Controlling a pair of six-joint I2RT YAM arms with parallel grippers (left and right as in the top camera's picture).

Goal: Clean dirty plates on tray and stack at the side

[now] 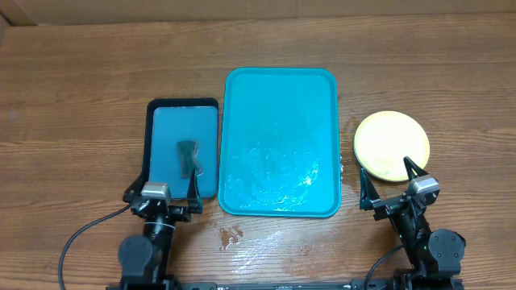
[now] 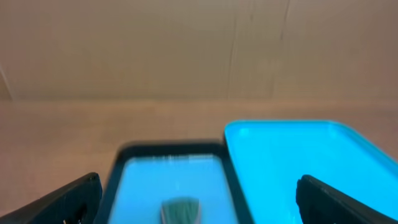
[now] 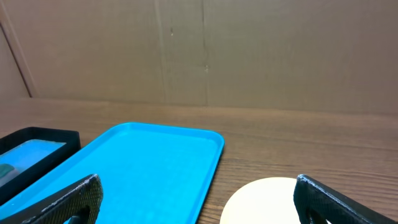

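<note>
Left fingers [image 2: 68,200] and right fingers [image 3: 62,202], black and tapered, spread wide gripping nothing above the wood-grain tabletop [image 1: 81,97], where a round yellow-green plastic plate [image 1: 392,146] lies right of the glossy, wet, round-cornered teal plastic tray [image 1: 280,89].

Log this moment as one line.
tray holds no plates | plates right of tray, yellow-green on top | left jaws open | right jaws open

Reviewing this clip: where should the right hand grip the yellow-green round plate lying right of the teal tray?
Probably the near rim of the yellow-green round plastic plate, coming from the robot's side. It lies flat, so only its thin edge offers a pinch, and the open right hand faces that edge.
</note>
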